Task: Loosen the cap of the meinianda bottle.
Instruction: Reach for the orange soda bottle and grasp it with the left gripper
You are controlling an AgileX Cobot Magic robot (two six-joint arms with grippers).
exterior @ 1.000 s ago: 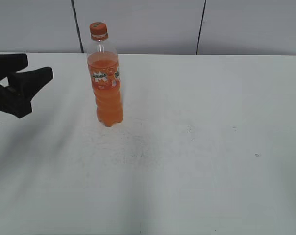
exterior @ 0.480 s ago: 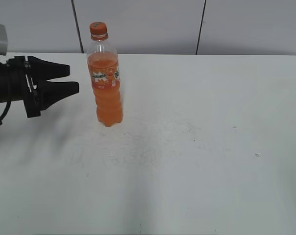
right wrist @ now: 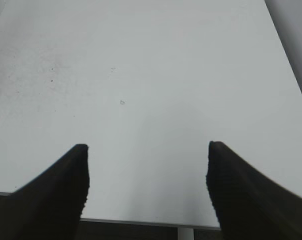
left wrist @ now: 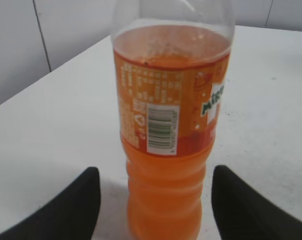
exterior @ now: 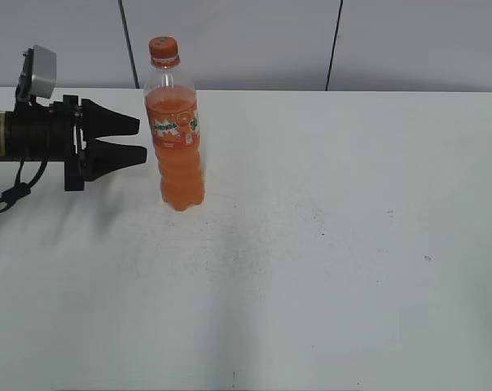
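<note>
— Where's your meinianda bottle (exterior: 174, 130)?

— Upright near the bench's (exterior: 327, 269) far-left edge, cap (exterior: 163, 49) on top.

— Nearer arm?

— Your left end effector (exterior: 140, 140): spread wide, empty, level with the label, bottle just rightward. The right end effector (right wrist: 146, 185) is open, empty.

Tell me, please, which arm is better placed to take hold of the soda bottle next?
Left. The left gripper is open, level with the bottle and just beside it, the body lined up between its fingers. The right gripper is open over bare table, with no bottle in its view.
</note>
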